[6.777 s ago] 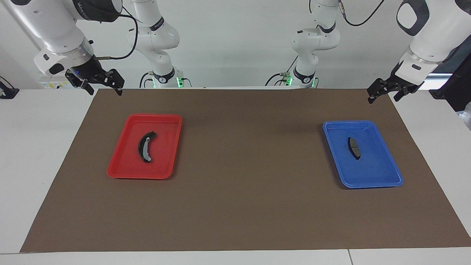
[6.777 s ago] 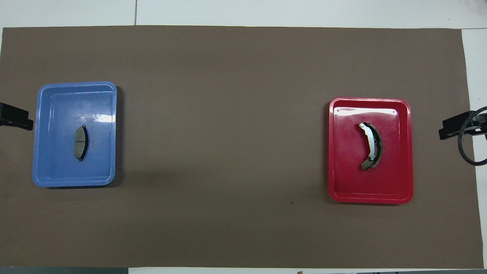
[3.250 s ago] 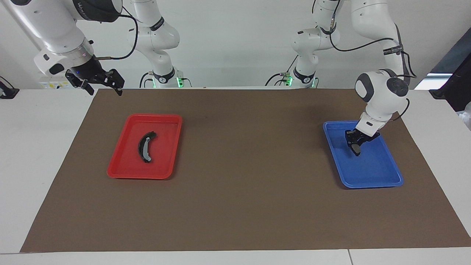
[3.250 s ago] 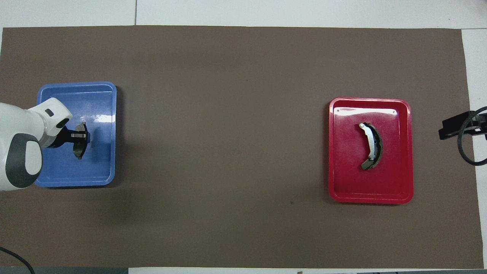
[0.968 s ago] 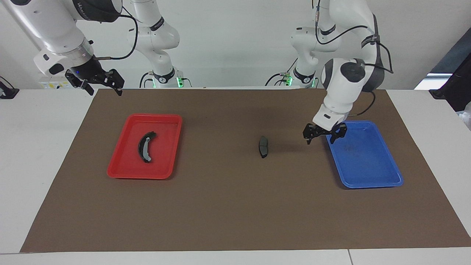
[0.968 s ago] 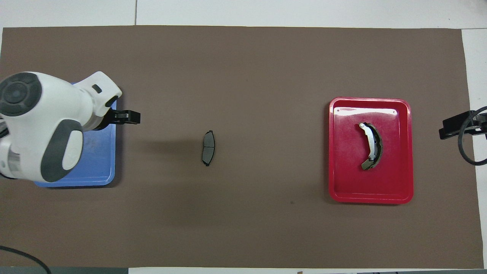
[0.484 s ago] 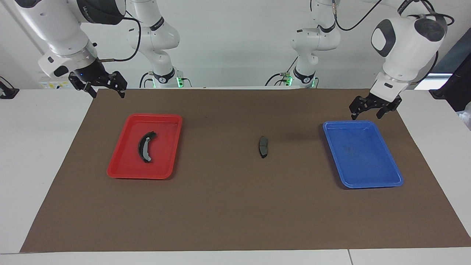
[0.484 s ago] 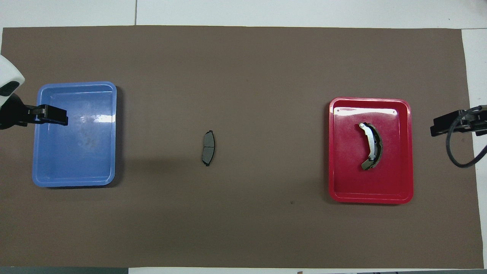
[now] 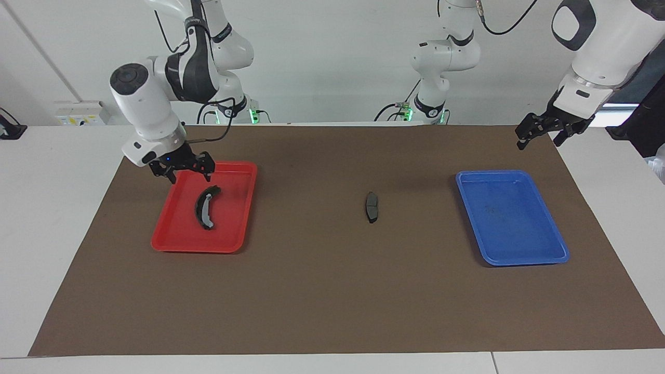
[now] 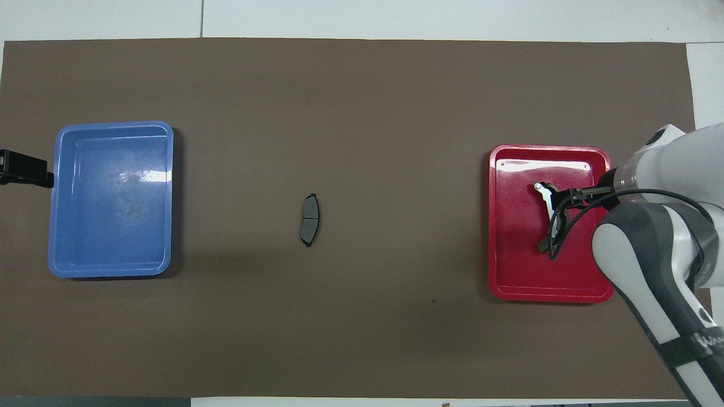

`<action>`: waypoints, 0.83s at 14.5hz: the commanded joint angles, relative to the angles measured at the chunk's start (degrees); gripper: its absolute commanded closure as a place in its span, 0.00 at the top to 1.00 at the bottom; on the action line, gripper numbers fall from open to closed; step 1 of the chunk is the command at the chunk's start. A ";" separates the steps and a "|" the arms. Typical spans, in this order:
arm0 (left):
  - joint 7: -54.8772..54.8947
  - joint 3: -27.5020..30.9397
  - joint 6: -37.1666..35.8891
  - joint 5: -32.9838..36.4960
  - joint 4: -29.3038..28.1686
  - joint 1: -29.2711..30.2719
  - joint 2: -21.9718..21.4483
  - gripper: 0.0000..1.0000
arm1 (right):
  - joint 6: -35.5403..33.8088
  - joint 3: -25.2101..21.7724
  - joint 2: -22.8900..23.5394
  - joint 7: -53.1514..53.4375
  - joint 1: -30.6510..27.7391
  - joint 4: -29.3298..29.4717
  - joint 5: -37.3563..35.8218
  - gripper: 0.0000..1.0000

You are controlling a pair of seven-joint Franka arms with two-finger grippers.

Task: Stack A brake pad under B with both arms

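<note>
My right gripper point(image 9: 183, 167) is hovering open-fingered over B point(image 9: 204, 206); my left gripper point(image 9: 545, 130) is waiting open; pad A point(image 9: 371, 206) is lying mid-tabletop.

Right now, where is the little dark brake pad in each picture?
Facing view: A brake pad lies on the brown mat, a bit past the middle toward the blue tray.
Overhead view: A brake pad lies near the middle, toward the blue tray.
Shared landmark: the blue tray.

red tray point(image 9: 171, 236), blue tray point(image 9: 540, 244), brown mat point(image 9: 332, 291)
</note>
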 commanded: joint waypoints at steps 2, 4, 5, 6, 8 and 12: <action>2.02 -0.22 -0.67 -0.39 -0.09 0.65 0.42 1.00 | 12.28 -0.03 4.26 -2.81 -0.97 -5.67 1.32 0.99; 1.84 -0.31 -0.84 -0.39 0.08 0.56 0.42 1.00 | 13.81 -0.03 6.46 -2.90 -1.93 -6.03 1.32 0.95; 1.67 -0.31 -1.02 -0.39 -0.01 0.48 0.42 1.00 | 13.90 -0.03 6.99 -2.82 -1.93 -6.03 1.32 0.93; 1.66 -0.31 -0.93 -0.39 -0.01 0.39 0.42 1.00 | 13.81 -0.03 7.78 -2.82 -1.93 -6.03 1.32 0.90; 1.66 -0.31 -1.02 -0.39 -0.01 0.65 0.42 1.00 | 13.81 -0.03 8.40 -2.99 -2.02 -6.30 1.32 0.86; 1.66 -0.31 -1.02 -0.39 -0.01 0.56 0.42 1.00 | 13.81 -0.03 8.23 -3.08 -1.93 -7.26 1.32 0.75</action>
